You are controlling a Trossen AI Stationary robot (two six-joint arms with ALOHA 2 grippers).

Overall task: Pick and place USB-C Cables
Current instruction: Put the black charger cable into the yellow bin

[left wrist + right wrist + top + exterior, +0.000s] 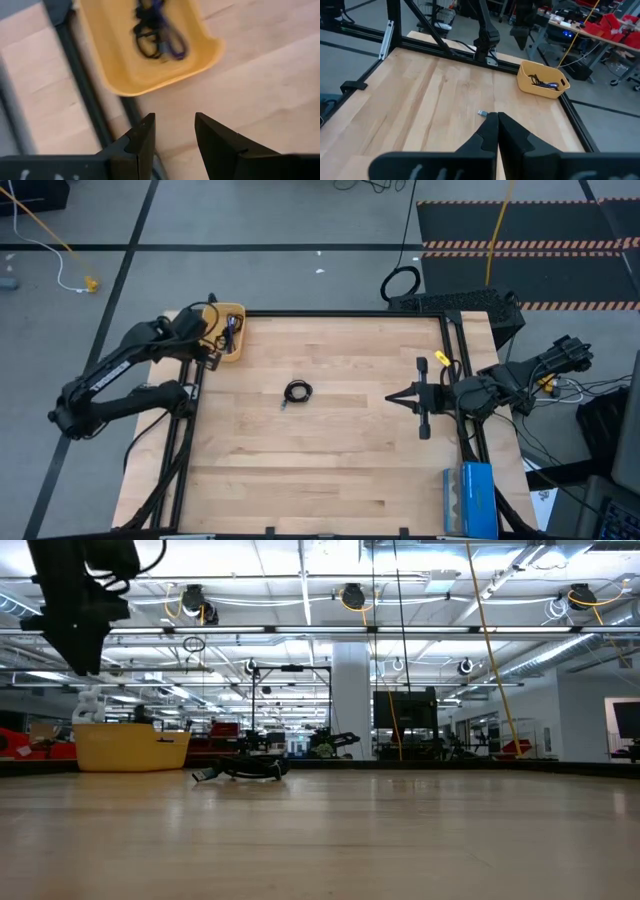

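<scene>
A black USB-C cable in a small round coil point(297, 391) lies flat mid-table; the low view shows it point(245, 770) beside the bin. A yellow bin point(241, 330) stands at the far left corner. In it lie a black cable point(146, 42) and a blue-purple cable point(173, 44). My left gripper point(174, 129) is open and hovers just near of the bin point(150, 85), above bare wood. My right gripper point(392, 398) is shut and waits at the table's right side, pointing left toward the coil. In its wrist view only the coil's connector point(482, 113) peeks past the fingers.
A blue box point(468, 498) sits at the near right corner. A black frame rail point(330, 313) edges the table. Bare wood lies between the coil and both grippers. The bin point(535, 86) shows far off in the right wrist view.
</scene>
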